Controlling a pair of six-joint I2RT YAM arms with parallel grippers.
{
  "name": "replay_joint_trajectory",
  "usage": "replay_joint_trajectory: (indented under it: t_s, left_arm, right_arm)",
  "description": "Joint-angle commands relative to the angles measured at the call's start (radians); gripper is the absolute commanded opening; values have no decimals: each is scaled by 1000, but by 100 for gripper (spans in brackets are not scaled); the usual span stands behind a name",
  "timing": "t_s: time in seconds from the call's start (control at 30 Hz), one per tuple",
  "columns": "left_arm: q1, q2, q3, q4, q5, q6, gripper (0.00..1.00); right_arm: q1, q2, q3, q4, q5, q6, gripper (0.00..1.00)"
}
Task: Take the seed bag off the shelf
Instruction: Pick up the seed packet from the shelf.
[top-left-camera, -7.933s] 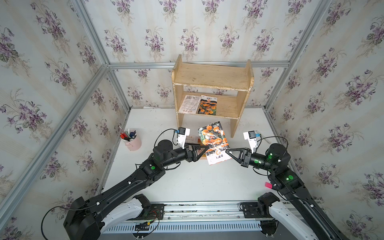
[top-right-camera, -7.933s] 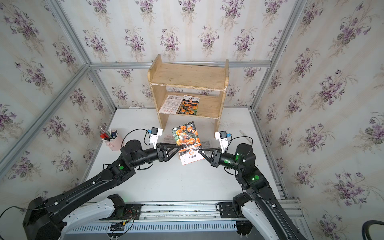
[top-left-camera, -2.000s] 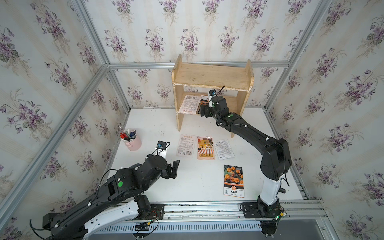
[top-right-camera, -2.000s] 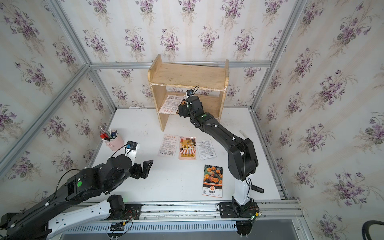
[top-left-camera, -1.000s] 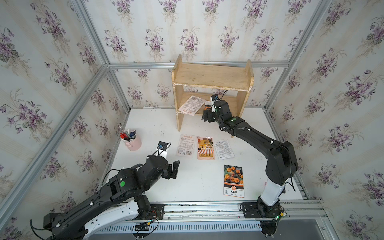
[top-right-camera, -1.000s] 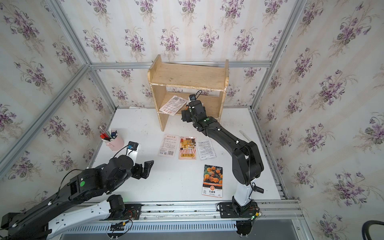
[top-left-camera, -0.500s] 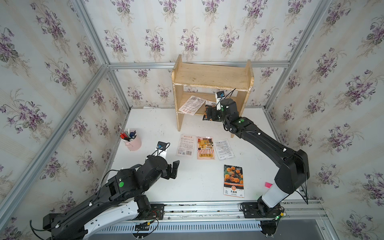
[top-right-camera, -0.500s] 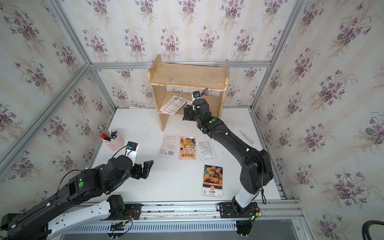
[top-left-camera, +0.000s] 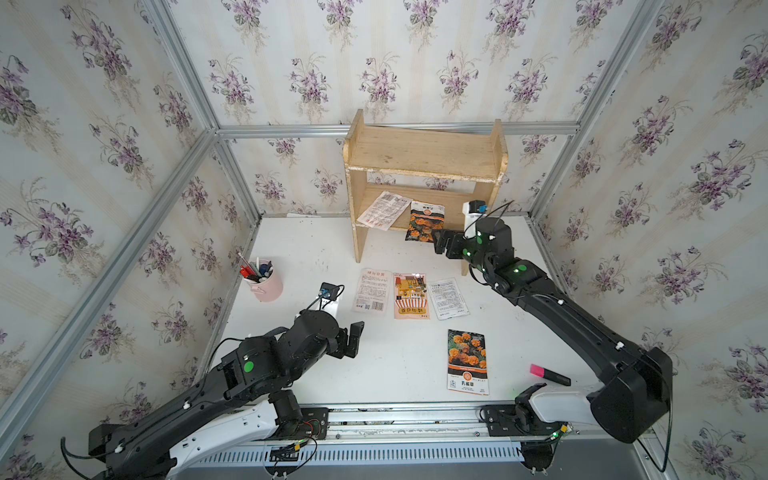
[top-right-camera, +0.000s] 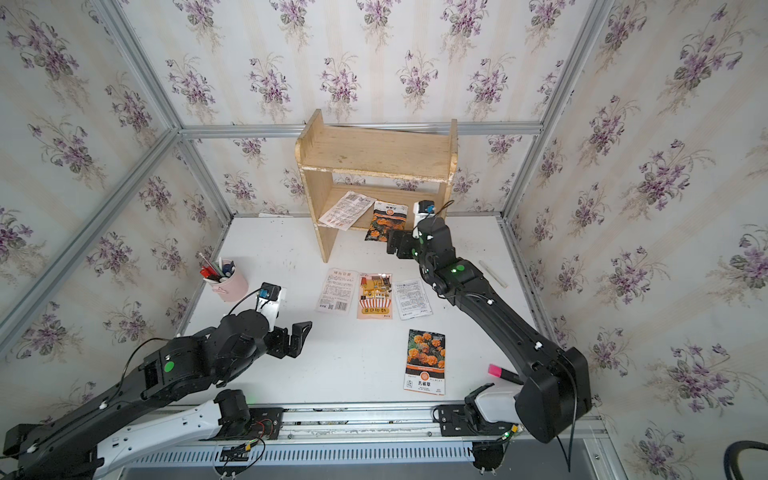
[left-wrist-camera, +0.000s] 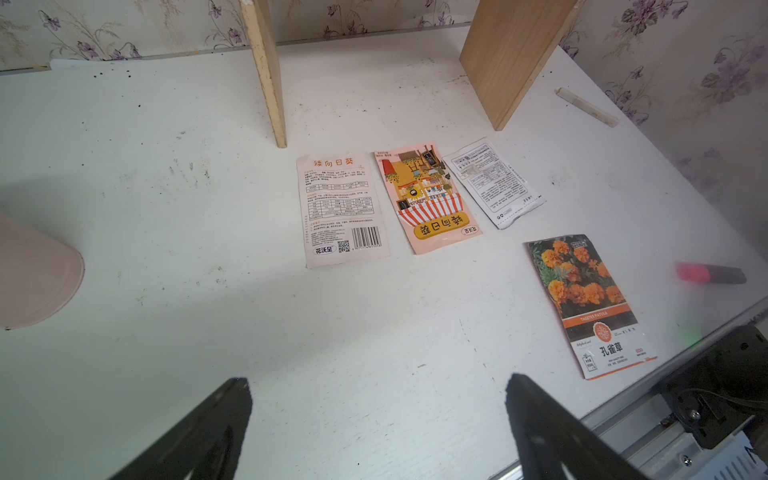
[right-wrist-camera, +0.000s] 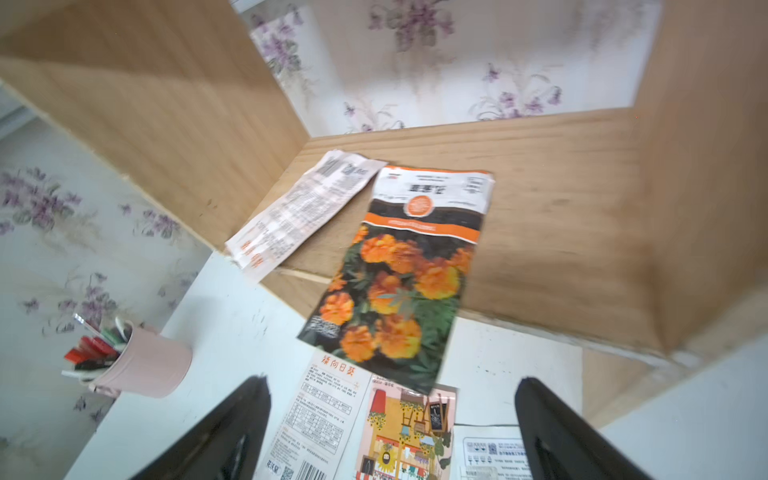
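A white worktop (top-left-camera: 399, 365), speckled with small dark marks, sits inside walls covered in wallpaper (top-left-camera: 374, 62) printed with purple flower sprigs and edged by aluminium rails (top-left-camera: 291, 131). A pink cup (top-left-camera: 268, 289) stands upright near the worktop's left edge, holding red, black and white pens (top-left-camera: 254, 270). A pink-capped highlighter (top-left-camera: 548, 374) lies near the front right corner. A thin white stick (top-right-camera: 492, 274) lies by the right edge.

matt wooden shelf (top-left-camera: 424, 156), glossy seed bag (top-left-camera: 424, 220)

The shelf (top-left-camera: 424, 154) at upper centre was pale tan wood; its seed bag (top-left-camera: 424, 222) showed orange flowers on black. Purple floral sprigs on cream covered the wallpaper (top-left-camera: 291, 62); the cup (top-left-camera: 268, 286) was pink.
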Motion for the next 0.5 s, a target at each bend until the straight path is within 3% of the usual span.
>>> replay_joint_trajectory:
  t_s: [0.0,0.2,0.47]
  left_arm:
    - [1,-7,0,23,16,19,100]
    - [1,-18,-9,30,21,14,100]
    - [1,-22,-12,18,29,2,100]
  right_arm:
    - [-47,-52,-68,81,-141,112,96]
    - [-138,-91,-148,148,-303,183,91]
    - [-148,-65,-208,256,-384,263,86]
